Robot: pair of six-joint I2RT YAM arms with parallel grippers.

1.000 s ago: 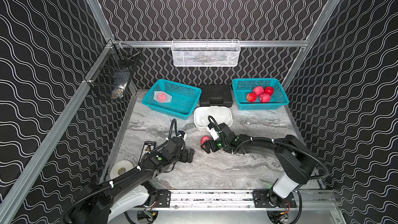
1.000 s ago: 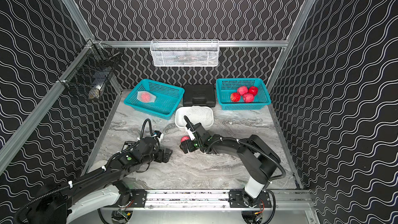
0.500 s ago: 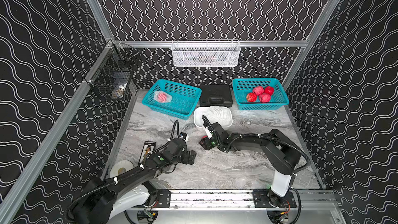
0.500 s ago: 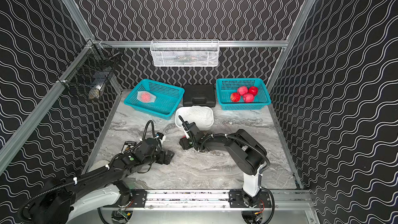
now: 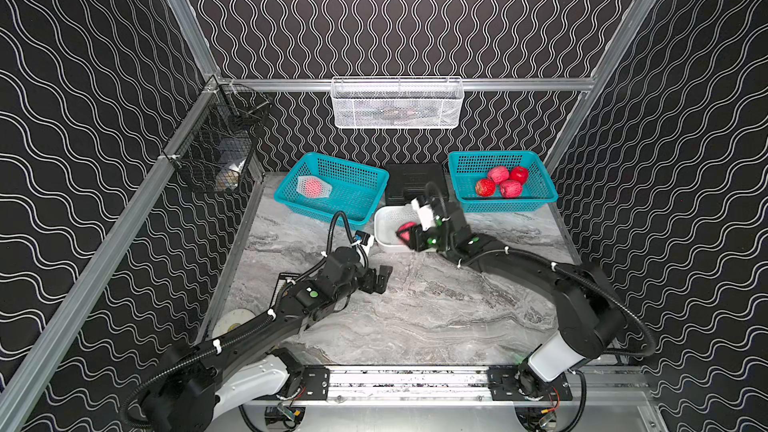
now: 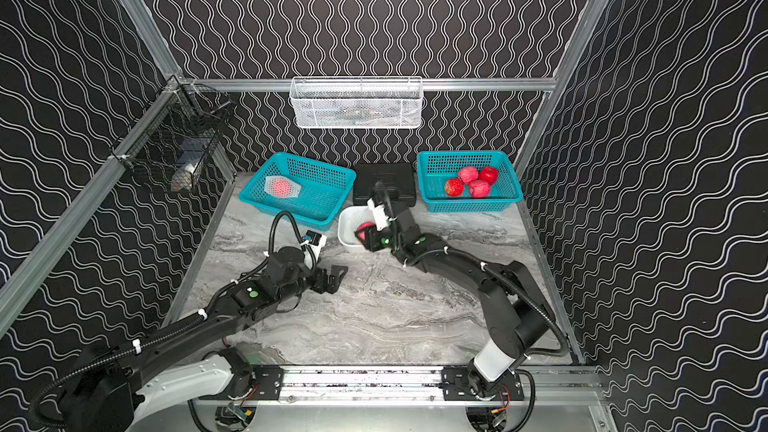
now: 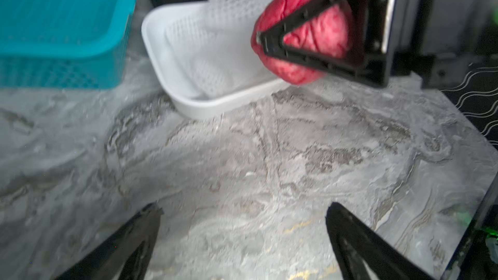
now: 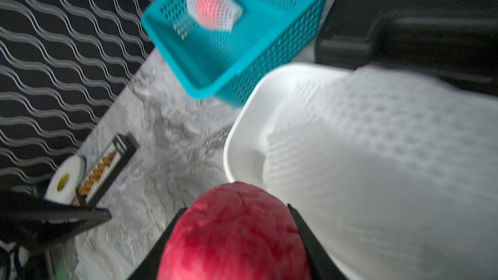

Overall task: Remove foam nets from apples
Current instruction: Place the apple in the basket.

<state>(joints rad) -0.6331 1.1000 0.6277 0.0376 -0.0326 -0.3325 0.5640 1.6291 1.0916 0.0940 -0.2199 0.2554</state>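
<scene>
Top views look sharp and evenly lit; wrist views are blurred.

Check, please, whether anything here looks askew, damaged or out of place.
The left teal basket sits turned at an angle, while the right basket lies square to the back wall. The apple in the right gripper looks wrinkled, with a dark crease. The foam nets pile up past the white tub's rim.
</scene>
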